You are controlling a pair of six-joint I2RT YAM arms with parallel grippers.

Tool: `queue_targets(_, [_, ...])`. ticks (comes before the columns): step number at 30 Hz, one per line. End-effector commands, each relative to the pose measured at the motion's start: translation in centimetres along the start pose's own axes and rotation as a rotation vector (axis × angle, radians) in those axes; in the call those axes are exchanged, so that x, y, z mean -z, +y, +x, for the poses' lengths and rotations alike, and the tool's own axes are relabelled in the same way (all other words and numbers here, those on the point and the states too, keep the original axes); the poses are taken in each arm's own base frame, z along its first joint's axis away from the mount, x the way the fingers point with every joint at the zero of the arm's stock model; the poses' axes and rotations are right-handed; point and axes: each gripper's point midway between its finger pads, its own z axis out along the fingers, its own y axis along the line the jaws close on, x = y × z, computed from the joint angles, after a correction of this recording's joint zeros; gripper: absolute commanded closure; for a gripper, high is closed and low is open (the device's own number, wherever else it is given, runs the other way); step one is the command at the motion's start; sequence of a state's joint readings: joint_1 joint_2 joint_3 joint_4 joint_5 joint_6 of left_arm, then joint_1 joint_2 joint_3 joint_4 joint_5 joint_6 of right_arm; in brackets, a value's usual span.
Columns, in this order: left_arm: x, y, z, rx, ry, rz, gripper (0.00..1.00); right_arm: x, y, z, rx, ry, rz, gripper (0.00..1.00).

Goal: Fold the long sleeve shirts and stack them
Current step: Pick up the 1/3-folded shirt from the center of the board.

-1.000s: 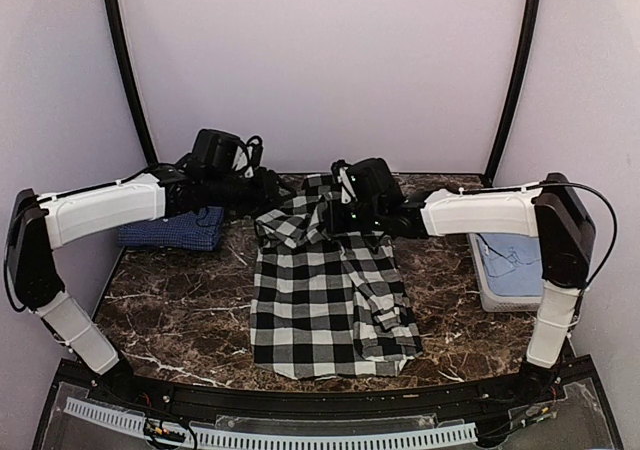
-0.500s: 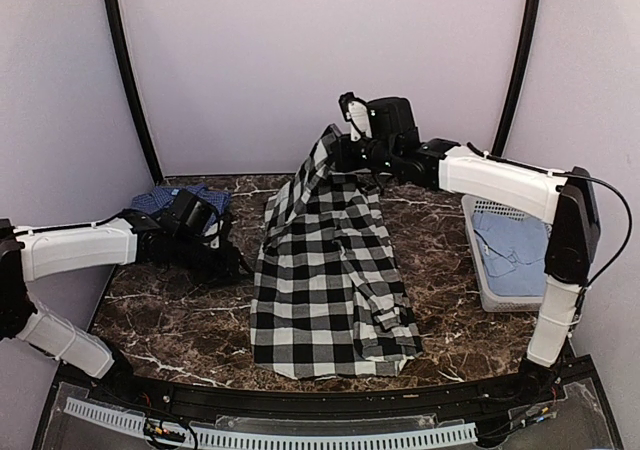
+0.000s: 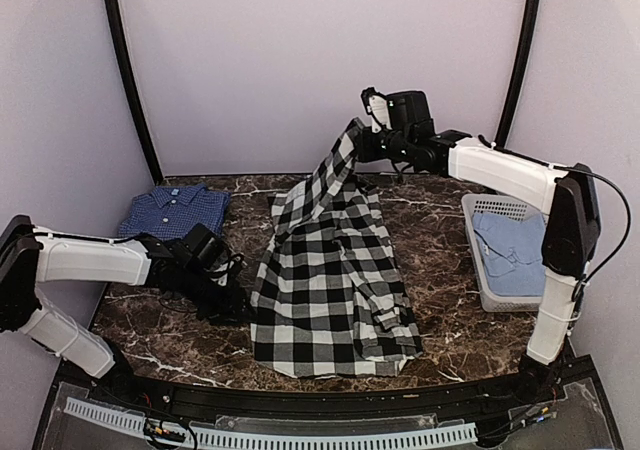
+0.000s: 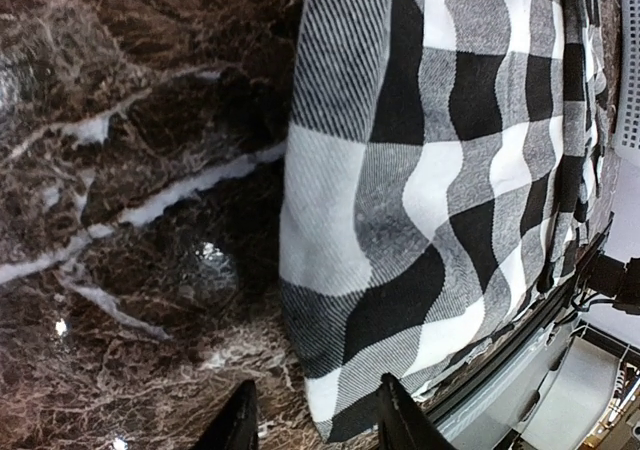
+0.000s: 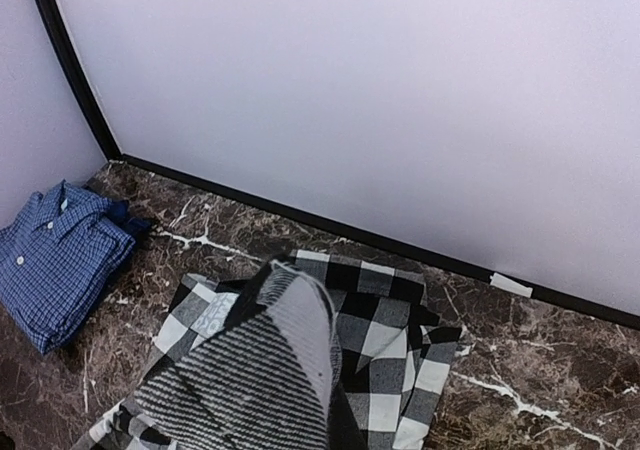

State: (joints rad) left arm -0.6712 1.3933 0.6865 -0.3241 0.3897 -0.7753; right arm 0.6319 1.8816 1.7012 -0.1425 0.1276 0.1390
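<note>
The black-and-white checked long sleeve shirt (image 3: 325, 290) lies spread on the marble table. Its far end is pulled up off the table by my right gripper (image 3: 362, 142), which is shut on the cloth; in the right wrist view the lifted fabric (image 5: 260, 370) hides the fingers. My left gripper (image 3: 236, 298) is low on the table at the shirt's near-left edge. It is open, and the shirt's corner (image 4: 345, 405) lies between its two fingertips (image 4: 241, 422). The dark blue shirt (image 3: 175, 211) sits folded at the back left, also visible in the right wrist view (image 5: 55, 260).
A white slotted basket (image 3: 490, 207) stands at the right edge with a pale blue cloth (image 3: 510, 255) inside. Dark curved poles rise at both back corners in front of the lilac walls. A black rail runs along the table's near edge.
My right gripper has raised the checked shirt's far end up and back. My left arm has swung from beside the blue shirt to the checked shirt's near-left corner.
</note>
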Motion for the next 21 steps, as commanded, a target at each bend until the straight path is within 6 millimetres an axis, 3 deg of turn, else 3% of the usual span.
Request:
queue_targets(1, [-0.8, -0.4, 1.1, 0.002, 0.04, 0.031, 0.61, 0.1, -1.6, 0.6, -0.009, 0.003, 0.03, 1.0])
queue_targets(6, [-1.4, -0.7, 1.8, -0.009, 0.068, 0.037, 0.58, 0.1, -5.1, 0.6, -0.065, 0.004, 0.064, 1.0])
queue_targets(14, [-2.2, -1.8, 2.4, -0.025, 0.09, 0.088, 0.57, -0.2, -8.5, 2.7, -0.123, 0.049, 0.131, 1.0])
queue_targets(19, [-2.7, -1.9, 2.6, -0.023, 0.096, 0.089, 0.6, -0.1, -8.9, 3.6, -0.151, 0.067, 0.12, 1.0])
queue_targets(21, [-2.8, -2.1, 2.6, -0.021, 0.094, 0.095, 0.67, -0.1, -8.2, 4.1, -0.162, 0.078, 0.085, 1.0])
